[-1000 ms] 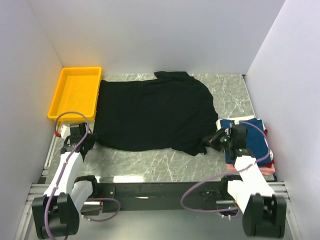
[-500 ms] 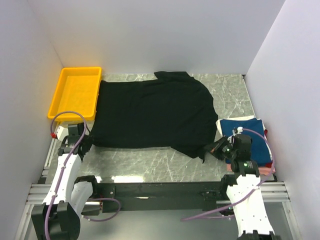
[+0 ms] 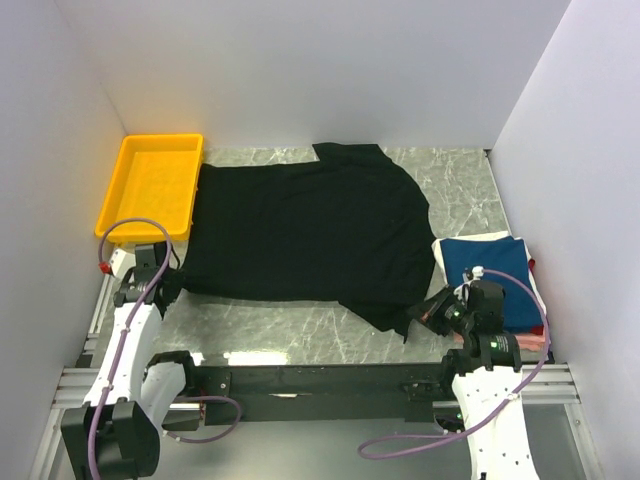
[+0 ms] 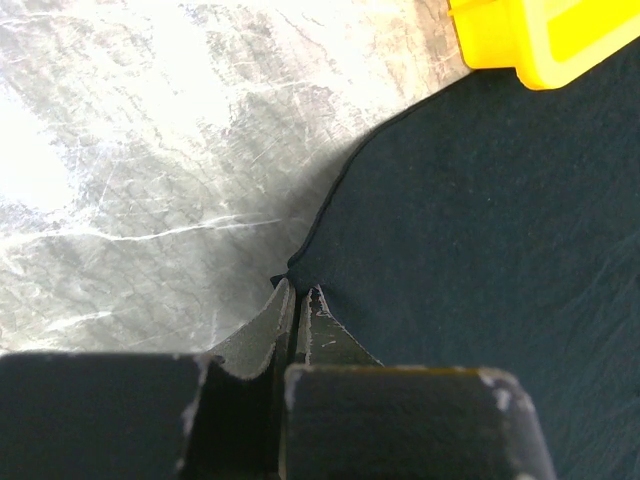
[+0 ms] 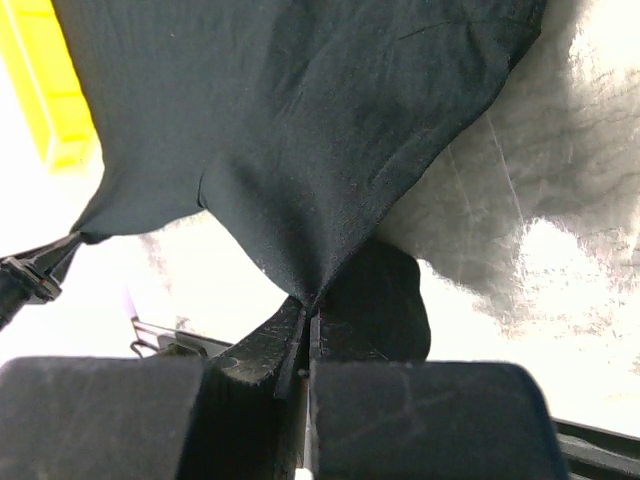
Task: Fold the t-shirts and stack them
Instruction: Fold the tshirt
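Note:
The large black t-shirt (image 3: 305,230) lies spread over the marble table. My left gripper (image 3: 172,283) is shut on its near left corner, seen in the left wrist view (image 4: 298,290) pinching the hem of the shirt (image 4: 480,230). My right gripper (image 3: 425,310) is shut on the near right corner, where the cloth (image 5: 320,140) is pulled into a peak between the fingers (image 5: 306,318). A folded navy blue shirt (image 3: 490,265) tops a stack with white (image 3: 445,246) and pink/red (image 3: 535,340) edges at the right.
A yellow plastic tray (image 3: 152,185) stands at the back left, its corner in the left wrist view (image 4: 540,40). White walls close in the table on three sides. Bare marble (image 3: 290,325) lies along the near edge.
The right gripper has drawn the near right corner of the black shirt toward the arms. The right gripper moved nearer, off the stack, so the navy shirt is more exposed.

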